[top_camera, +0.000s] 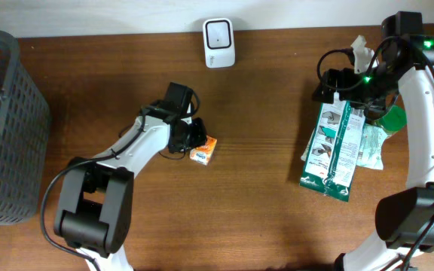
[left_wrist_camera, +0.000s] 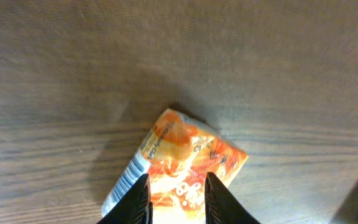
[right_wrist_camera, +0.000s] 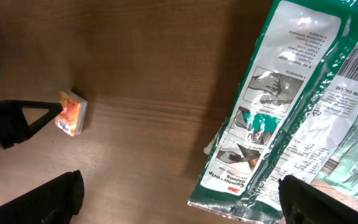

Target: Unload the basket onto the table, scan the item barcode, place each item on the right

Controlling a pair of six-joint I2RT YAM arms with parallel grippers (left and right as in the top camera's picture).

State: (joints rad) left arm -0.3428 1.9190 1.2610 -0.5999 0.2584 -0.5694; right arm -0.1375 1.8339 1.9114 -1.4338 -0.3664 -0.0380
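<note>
A small orange box (top_camera: 203, 150) (left_wrist_camera: 188, 155) lies on the wooden table left of centre, with a barcode on its pale side (left_wrist_camera: 126, 180). My left gripper (top_camera: 195, 143) (left_wrist_camera: 176, 179) is part open, its black fingertips just above the near end of the orange box. The right wrist view also shows that box (right_wrist_camera: 72, 112), with the left gripper's tips close to it. My right gripper (top_camera: 330, 89) (right_wrist_camera: 179, 183) is wide open and holds nothing, hovering by the top of the green glove packets (top_camera: 330, 147) (right_wrist_camera: 272, 106). A white scanner (top_camera: 219, 42) stands at the table's back edge.
A dark grey mesh basket (top_camera: 6, 128) stands at the left edge. More green and white packets (top_camera: 371, 147) lie under the right arm at the far right. Bare wood lies between the orange box and the glove packets.
</note>
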